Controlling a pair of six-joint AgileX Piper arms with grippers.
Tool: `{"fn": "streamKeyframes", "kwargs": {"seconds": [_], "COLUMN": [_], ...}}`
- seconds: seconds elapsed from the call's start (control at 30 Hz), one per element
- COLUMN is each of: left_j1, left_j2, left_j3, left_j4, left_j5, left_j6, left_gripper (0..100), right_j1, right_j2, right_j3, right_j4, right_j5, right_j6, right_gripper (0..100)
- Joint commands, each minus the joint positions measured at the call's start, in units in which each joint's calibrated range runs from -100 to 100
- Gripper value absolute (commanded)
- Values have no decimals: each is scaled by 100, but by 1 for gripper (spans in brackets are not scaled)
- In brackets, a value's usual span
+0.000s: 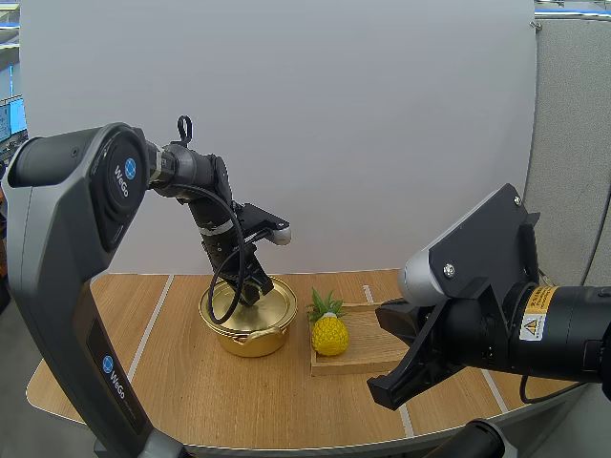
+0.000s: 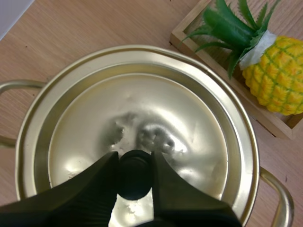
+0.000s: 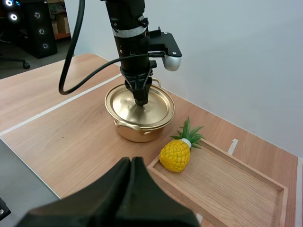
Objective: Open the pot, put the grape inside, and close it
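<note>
A gold pot (image 1: 250,329) stands on the table with its lid (image 2: 142,109) on. My left gripper (image 2: 135,163) comes straight down onto the lid, and its fingertips pinch the black knob (image 2: 135,182) in the lid's middle. From the right wrist view, the left gripper (image 3: 141,97) meets the lid (image 3: 156,109) of the pot (image 3: 137,130). My right gripper (image 3: 131,163) is shut on nothing, its fingers together as one dark wedge, and it hovers near the table's front right (image 1: 382,386). I see a yellow toy pineapple (image 1: 329,334), not grapes.
The pineapple (image 3: 176,153) lies at the left end of a shallow wooden tray (image 1: 368,355), just right of the pot. The tray (image 3: 236,189) is otherwise bare. Pale tape lines (image 1: 153,320) cross the wooden tabletop.
</note>
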Motion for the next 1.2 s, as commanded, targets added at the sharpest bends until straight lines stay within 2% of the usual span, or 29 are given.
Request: {"fn": "streamKeyframes", "kwargs": {"seconds": [0.0, 0.03, 0.07, 0.27, 0.5, 0.93, 1.17], "left_j1": [-5, -5, -5, -5, -5, -5, -5], "left_j2": [11, 11, 11, -50, -731, -3312, -4930], "left_j3": [17, 17, 17, 17, -204, -983, -1010], "left_j4": [-175, -199, -199, -199, -199, -187, -177], "left_j5": [153, 131, 93, 74, 338, 1568, 1662], "left_j6": [-45, -45, -45, -45, -74, -207, -342], "left_gripper": [80, 98, 100, 100, 100, 100, 100], "right_j1": [-19, -19, -19, -19, -19, -19, -21], "right_j2": [-44, -44, -44, -44, -44, -44, -44], "right_j3": [19, 19, 19, 19, 19, 19, 19], "right_j4": [-27, -27, -27, -27, -27, -27, -27], "right_j5": [-21, -21, -21, -21, -21, -21, -39], "right_j6": [11, 11, 11, 11, 11, 11, 11], "right_gripper": [0, 0, 0, 0, 0, 0, 0]}}
